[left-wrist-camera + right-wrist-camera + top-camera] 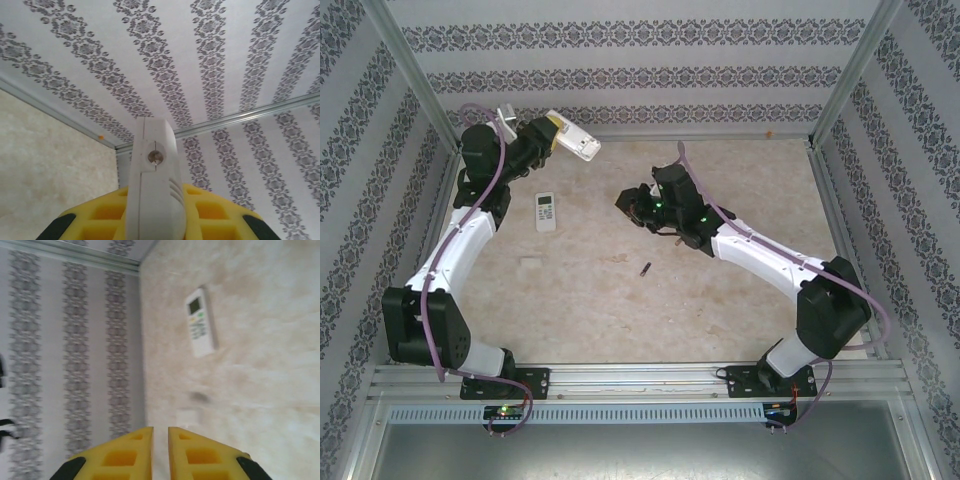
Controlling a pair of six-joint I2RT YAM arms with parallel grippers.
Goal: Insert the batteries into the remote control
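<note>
My left gripper (552, 138) is raised near the back wall and shut on a white remote control (576, 144). In the left wrist view that remote (154, 185) stands on edge between the yellow fingers (220, 210), its end pointing at the wall. A second white remote (546, 211) lies face up on the table. One battery (645, 268), slim and dark, lies alone mid-table. My right gripper (628, 203) hovers right of the lying remote (201, 322). Its jaws stand a narrow slit apart, with nothing between the fingertips (141, 450).
A small pale square piece (187, 416) lies on the table near the left wall, with a blurred dark spot (200, 397) beside it. Patterned walls and metal frame posts (415, 70) close in the table on three sides.
</note>
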